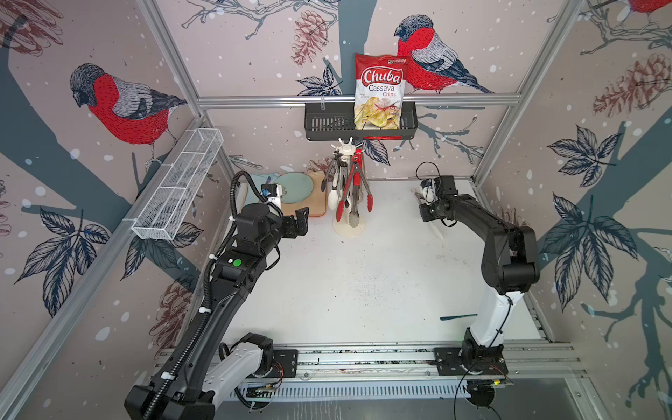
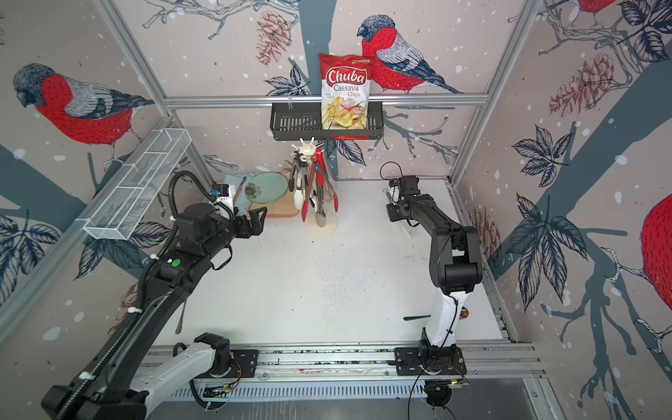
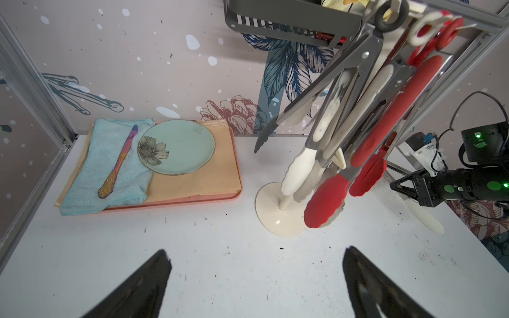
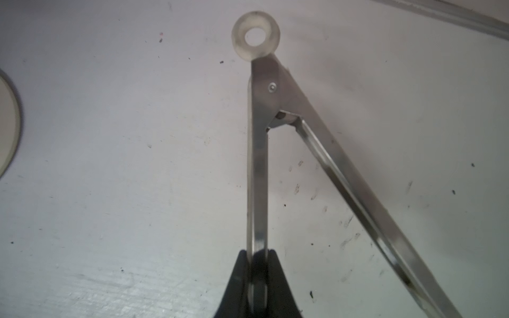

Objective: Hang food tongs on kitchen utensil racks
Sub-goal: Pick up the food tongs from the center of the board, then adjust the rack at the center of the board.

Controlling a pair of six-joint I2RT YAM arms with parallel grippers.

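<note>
Right gripper (image 4: 257,253) pinching one tongs (image 4: 257,165) arm; left gripper (image 3: 256,250) wide; one rack (image 3: 271,209).

Left arm (image 1: 232,287), at 8 o'clock in both top views: black links, white base link, ribbed black conduit (image 1: 185,343) with white zip ties (image 1: 204,310), green dot sticker (image 1: 237,262). Right arm (image 1: 509,254), at 4 o'clock: black over white, thin black cable (image 1: 505,316). Left gripper (image 3: 256,250): black tapered fingers.

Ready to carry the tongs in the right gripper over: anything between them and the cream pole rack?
Nothing stands on the white table between the right gripper, shut on the steel white-ringed tongs, and the cream-white pole rack. At its star head, hanging tongs crowd the hooks, and the black slotted basket hangs close by.
</note>
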